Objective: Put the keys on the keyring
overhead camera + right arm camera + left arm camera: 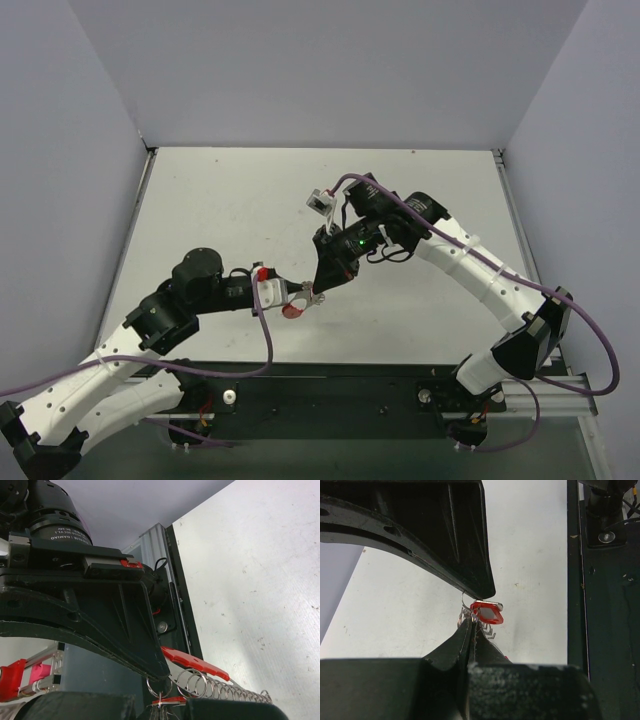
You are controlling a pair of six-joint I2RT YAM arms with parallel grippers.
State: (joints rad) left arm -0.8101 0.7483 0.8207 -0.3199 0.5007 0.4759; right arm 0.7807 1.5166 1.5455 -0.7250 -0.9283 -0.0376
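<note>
Keyring (225, 689) stretches sideways, pinched in the left end effector (470, 629); right end effector (160, 707) pinches the key (488, 614).

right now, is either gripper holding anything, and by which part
The right gripper pinches the keyring at the end of its silvery coil. The left gripper has its tips at thin wire by the key's red head; whether it grips cannot be told.

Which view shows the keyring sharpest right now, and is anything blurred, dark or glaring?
Right wrist: keyring sharp, coils distinct, but the black fingers lack detail. Left wrist: softer focus, near fingers blurred and dark. Top external: even light, no glare, keyring tiny.
</note>
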